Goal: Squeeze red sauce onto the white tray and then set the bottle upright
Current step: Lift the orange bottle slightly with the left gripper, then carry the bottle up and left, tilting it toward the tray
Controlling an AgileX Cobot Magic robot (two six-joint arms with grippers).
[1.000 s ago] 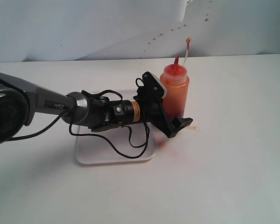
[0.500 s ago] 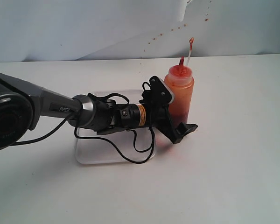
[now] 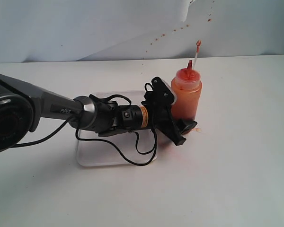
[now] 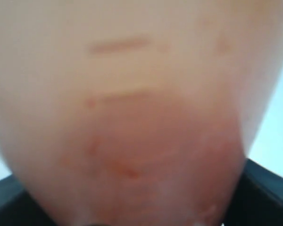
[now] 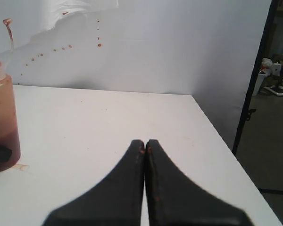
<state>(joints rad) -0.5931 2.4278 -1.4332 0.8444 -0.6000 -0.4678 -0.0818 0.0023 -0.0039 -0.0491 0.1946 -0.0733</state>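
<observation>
I see a translucent orange-stained plastic squeeze bottle (image 3: 186,99), and at its nine o'clock a smooth flat white plastic tray (image 3: 92,158).

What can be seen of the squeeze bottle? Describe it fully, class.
The bottle is translucent plastic, stained orange-red and darker toward the bottom, with a pointed red nozzle and a thin strap sticking up. It stands upright on the table, beside the white tray. The left gripper straddles its base.

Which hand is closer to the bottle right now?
Left. The left hand straddles the base of the bottle, one finger on each side. The right hand is shut over the table, well apart from it.
</observation>
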